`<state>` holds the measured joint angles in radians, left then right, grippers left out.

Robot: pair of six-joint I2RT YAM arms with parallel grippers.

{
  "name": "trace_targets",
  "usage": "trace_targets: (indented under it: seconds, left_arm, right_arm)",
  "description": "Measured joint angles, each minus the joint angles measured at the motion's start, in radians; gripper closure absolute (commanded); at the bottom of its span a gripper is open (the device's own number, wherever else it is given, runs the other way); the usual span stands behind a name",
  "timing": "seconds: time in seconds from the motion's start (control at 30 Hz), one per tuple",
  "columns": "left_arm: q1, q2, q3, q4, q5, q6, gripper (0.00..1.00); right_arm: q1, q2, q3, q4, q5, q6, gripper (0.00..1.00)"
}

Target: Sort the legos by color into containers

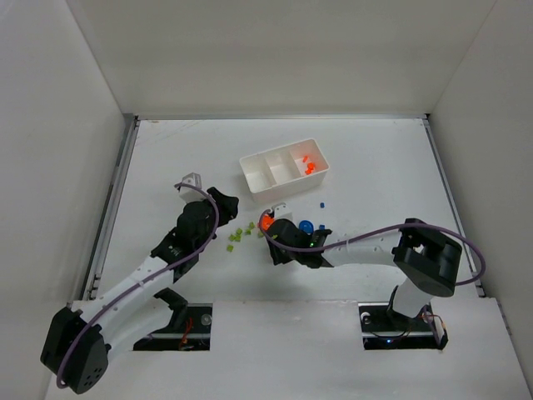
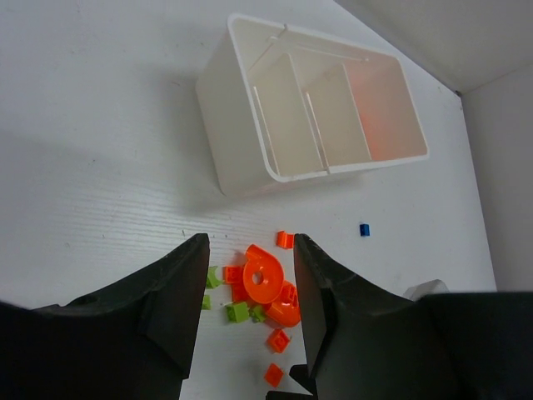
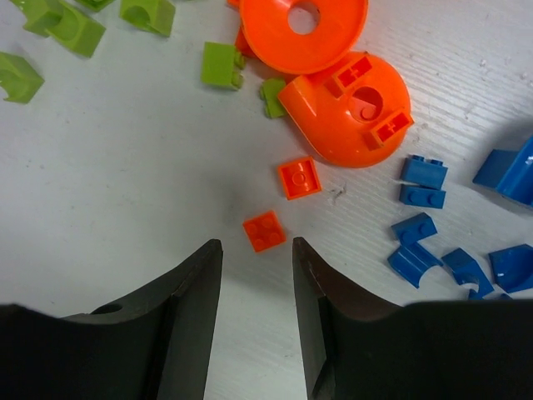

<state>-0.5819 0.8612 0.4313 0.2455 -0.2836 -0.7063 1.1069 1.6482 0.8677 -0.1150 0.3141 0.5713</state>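
Right wrist view, closest in: the right tool (image 3: 256,254) has its fingers apart and holds nothing, and a small orange brick (image 3: 265,232) lies on the worktop (image 3: 125,167) just ahead of the gap. Past it sit another orange square (image 3: 299,177), an orange dome (image 3: 354,112) and an orange disc (image 3: 304,33), with blue bricks (image 3: 420,179) to one side and green bricks (image 3: 221,65) to the other. The left wrist view shows the left tool (image 2: 248,246), also apart and holding nothing, near the same pile, with a lone blue brick (image 2: 363,229) and the tray (image 2: 241,142) beyond. From overhead alone, orange pieces (image 1: 309,162) show in the tray's right-end compartment.
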Motion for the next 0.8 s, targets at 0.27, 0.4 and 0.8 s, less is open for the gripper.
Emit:
trace_targets:
  seconds: [0.27,0.4,0.8]
  left_arm:
    - [-0.006,-0.005,0.000,-0.006,0.024,-0.012,0.58]
    - [-0.006,-0.027,-0.015,-0.010,0.031,-0.020,0.58]
    - [-0.003,-0.090,-0.046,-0.032,0.021,-0.048,0.58]
  right_arm:
    - [0.000,0.000,0.001,-0.035,0.007,0.012,0.53]
    - [0.000,0.003,-0.001,-0.006,0.003,-0.007,0.55]
    - [0.000,0.043,-0.018,0.109,0.027,-0.079,0.63]
